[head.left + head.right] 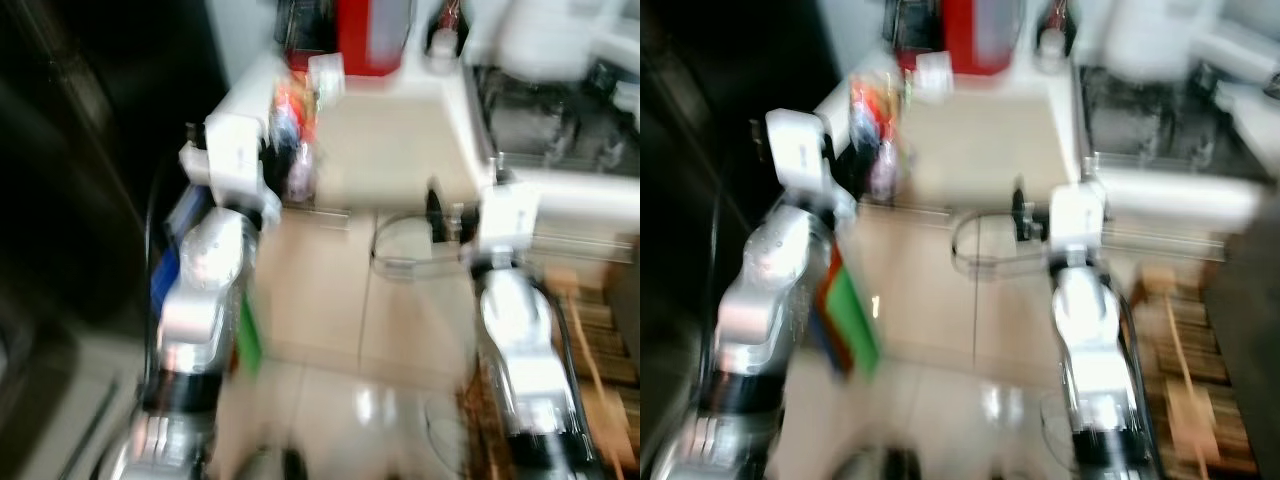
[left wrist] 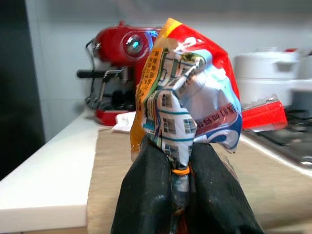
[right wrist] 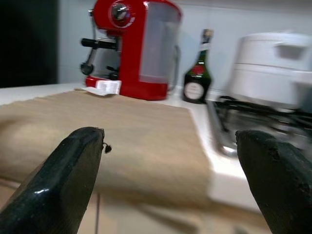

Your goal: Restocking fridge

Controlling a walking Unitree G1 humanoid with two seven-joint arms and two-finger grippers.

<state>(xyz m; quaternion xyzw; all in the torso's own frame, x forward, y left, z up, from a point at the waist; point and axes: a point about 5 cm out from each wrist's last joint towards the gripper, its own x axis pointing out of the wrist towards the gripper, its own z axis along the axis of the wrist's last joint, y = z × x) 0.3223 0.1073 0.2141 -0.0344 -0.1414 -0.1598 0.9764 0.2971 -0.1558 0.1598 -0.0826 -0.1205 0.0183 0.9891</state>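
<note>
My left gripper [image 2: 179,195] is shut on a crinkly snack bag [image 2: 187,100] printed in orange, red, white and blue, held upright by its gathered neck. In the blurred head views the same bag [image 1: 292,130] hangs at the near left edge of the counter [image 1: 400,150], in front of my left arm. My right gripper [image 3: 170,161] stands open with nothing between its fingers, level with the counter's front edge. In the left eye view the right gripper [image 1: 445,215] is just below that edge.
A red coffee machine [image 3: 134,48] stands at the back of the beige-topped counter, with a dark bottle [image 3: 197,73] and a white pot [image 3: 273,68] on a stove to its right. A dark tall surface [image 1: 80,150] rises at the left. Tiled floor [image 1: 340,320] lies below.
</note>
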